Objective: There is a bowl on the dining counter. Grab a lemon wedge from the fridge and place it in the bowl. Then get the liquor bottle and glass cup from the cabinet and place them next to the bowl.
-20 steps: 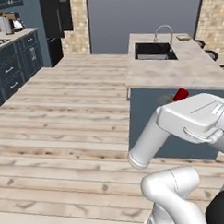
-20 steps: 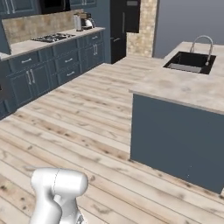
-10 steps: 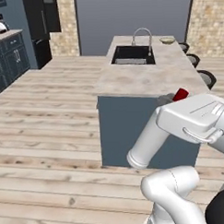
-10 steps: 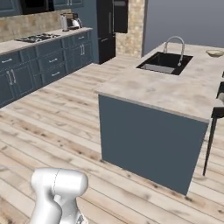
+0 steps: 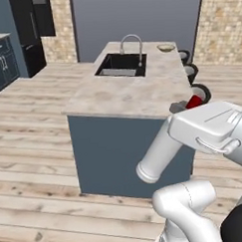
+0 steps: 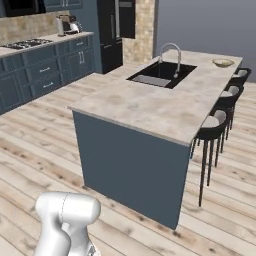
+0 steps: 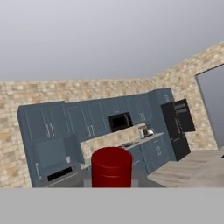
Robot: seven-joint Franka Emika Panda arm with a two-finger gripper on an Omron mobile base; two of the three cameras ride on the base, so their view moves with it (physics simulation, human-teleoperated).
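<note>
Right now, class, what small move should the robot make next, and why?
Probably drive the base along the island toward the bowl: the pincer is shut on a red object, and the bowl sits at the island's far end, beyond the sink.

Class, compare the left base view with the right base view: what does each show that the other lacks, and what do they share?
Left base view: a red cylinder beside the white arm. Right base view: a stovetop and a coffee machine. Shared: the island counter, its sink and faucet, the bowl at its far end, the bar stools and the black fridge.
</note>
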